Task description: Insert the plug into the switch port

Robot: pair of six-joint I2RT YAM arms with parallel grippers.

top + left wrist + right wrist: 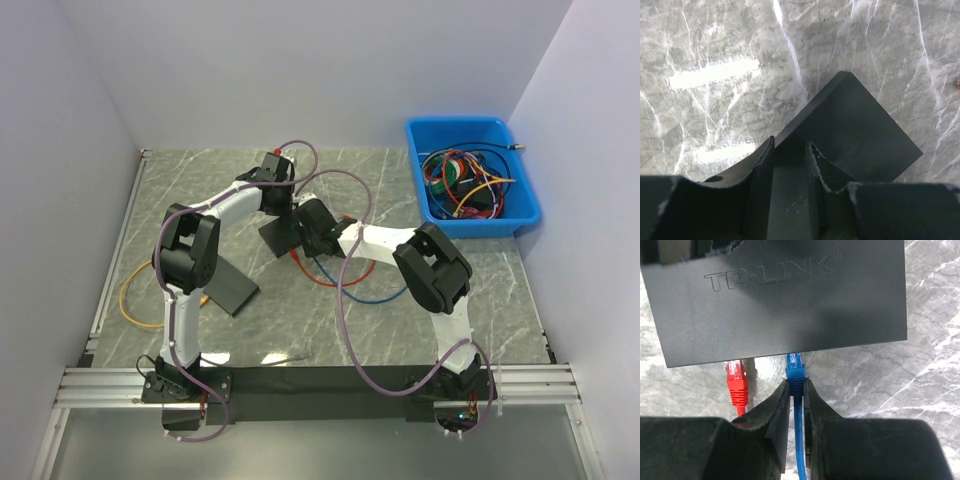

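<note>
Nearly there: the plug (794, 365) sat at the port edge of the switch (780, 300).
Insertion was the step in hand. The right claw (796, 390) was clamped on the blue plug's boot, with its cable (799, 440) trailing back between the fingers. The plug's clear head met the switch's front edge, just beside a red plug (736, 377) in the neighbouring spot. Whether the blue plug had seated could not be told, since the port mouth was hidden under the case. The left claw (790, 145) looked closed on the switch's far corner, bracing it over the table (715, 75). The next move, as I judged it, called for a straight push along the plug's axis while the left claw held the switch firm. After that the right claw would need to let go without dragging the cable sideways.
</note>
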